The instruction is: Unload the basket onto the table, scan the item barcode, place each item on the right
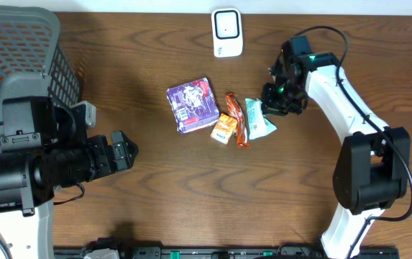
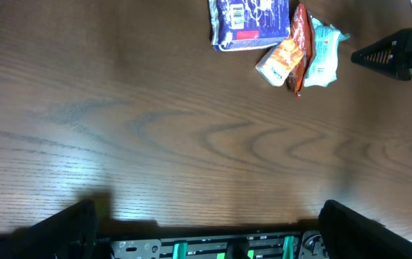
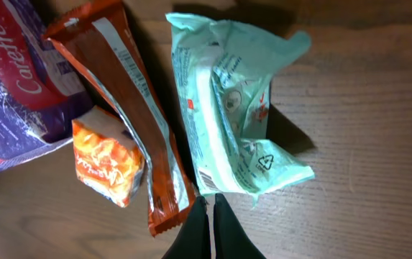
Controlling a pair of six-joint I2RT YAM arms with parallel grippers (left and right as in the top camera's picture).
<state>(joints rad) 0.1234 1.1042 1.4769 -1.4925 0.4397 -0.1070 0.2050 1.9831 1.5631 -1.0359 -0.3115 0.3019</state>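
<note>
Mint packet is lying mid-table, pressing against an orange bar, small snack beyond; we are holding our right gripper clenched just beside its edge, left gripper released, well apart by the basket.

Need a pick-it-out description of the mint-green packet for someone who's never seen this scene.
On the wooden table, a cluster of four packets lies near the white scanner. The mint packet is the rightmost one, nearest the right arm. It alone is pale green and crumpled; its neighbours are a red-brown bar, an orange sachet and a purple pack.
</note>
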